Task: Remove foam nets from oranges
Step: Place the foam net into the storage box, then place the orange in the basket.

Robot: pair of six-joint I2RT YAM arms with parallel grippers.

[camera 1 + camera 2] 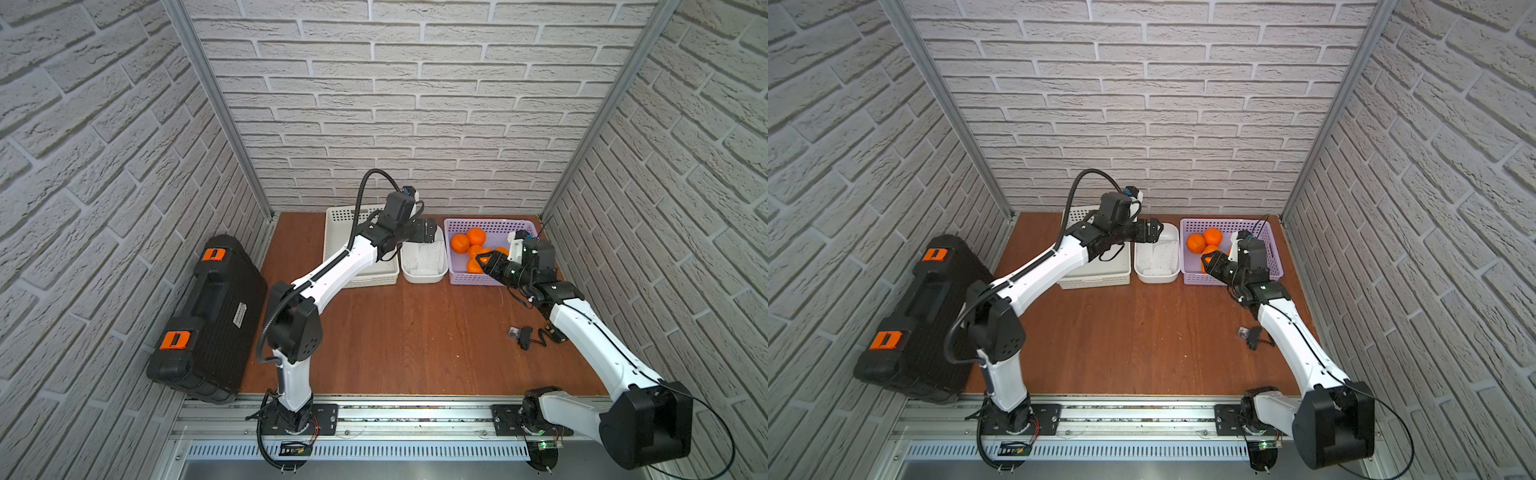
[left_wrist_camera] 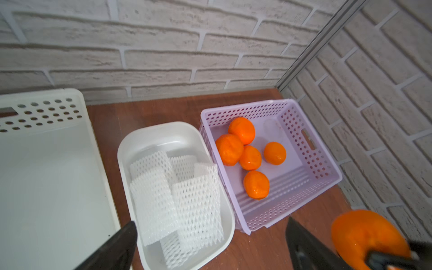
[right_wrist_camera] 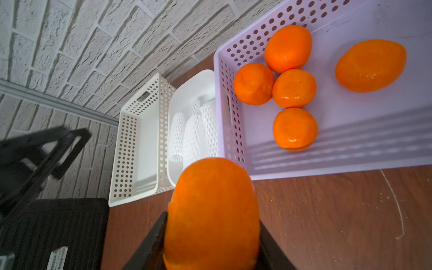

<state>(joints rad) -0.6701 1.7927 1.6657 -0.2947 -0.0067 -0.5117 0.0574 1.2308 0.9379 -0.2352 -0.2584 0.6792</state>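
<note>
Right gripper [image 3: 213, 236] clamped a netless orange [image 3: 212, 198] beside the lilac basket's [image 1: 498, 226] near-left corner, basket floor at about 1 o'clock in a top view. Left gripper [image 1: 1154, 230] gaped wide over the tub's [image 2: 163, 131] foam nets [image 2: 187, 198].

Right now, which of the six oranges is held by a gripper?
The orange clamped in the right gripper; the other five lie loose inside the purple basket, untouched.

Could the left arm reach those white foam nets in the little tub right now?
Probably yes: the left tool hangs open and empty right over the white tub, and the foam nets lie uncovered inside it.
</note>
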